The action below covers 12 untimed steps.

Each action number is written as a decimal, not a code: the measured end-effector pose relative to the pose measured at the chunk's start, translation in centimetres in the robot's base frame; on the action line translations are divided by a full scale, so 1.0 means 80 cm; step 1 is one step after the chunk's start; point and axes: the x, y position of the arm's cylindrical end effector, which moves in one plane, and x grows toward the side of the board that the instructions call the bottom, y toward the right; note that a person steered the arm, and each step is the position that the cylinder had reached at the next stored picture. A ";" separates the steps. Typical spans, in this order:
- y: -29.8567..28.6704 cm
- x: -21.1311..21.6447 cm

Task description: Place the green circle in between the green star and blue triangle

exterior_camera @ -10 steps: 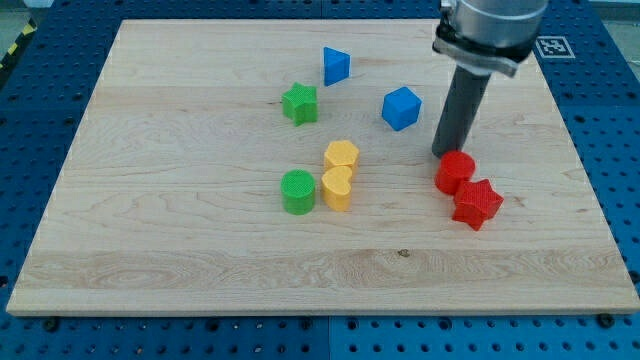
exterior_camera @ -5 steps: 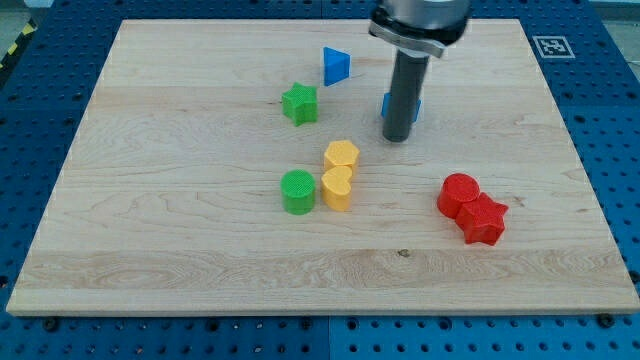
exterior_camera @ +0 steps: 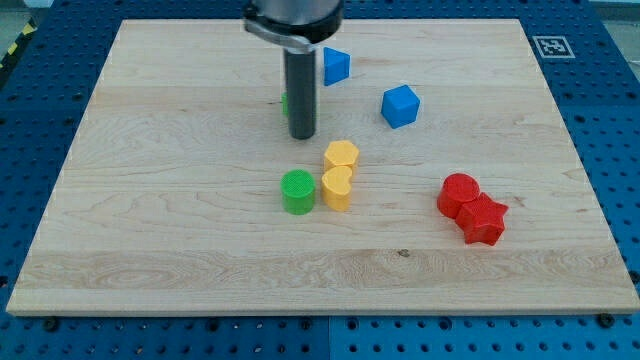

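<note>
The green circle (exterior_camera: 297, 191) lies near the board's middle, just left of a yellow block. My tip (exterior_camera: 302, 135) stands above it in the view, a short way apart. The rod hides nearly all of the green star (exterior_camera: 285, 103); only a sliver shows at the rod's left edge. The blue triangle (exterior_camera: 335, 66) lies toward the view's top, just right of the rod.
Two yellow blocks (exterior_camera: 341, 156) (exterior_camera: 337, 187) sit together right of the green circle. A blue cube (exterior_camera: 400, 106) lies to the upper right. A red circle (exterior_camera: 459, 193) and a red star (exterior_camera: 483, 221) touch at the right. The wooden board (exterior_camera: 150, 250) rests on a blue pegboard.
My tip has swept left from beside the red circle, past the blue cube, to in front of the green star. The red circle and red star shifted slightly. The green circle has not moved.
</note>
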 end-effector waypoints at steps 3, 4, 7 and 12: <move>-0.014 0.157; 0.024 0.163; -0.007 0.126; 0.011 0.073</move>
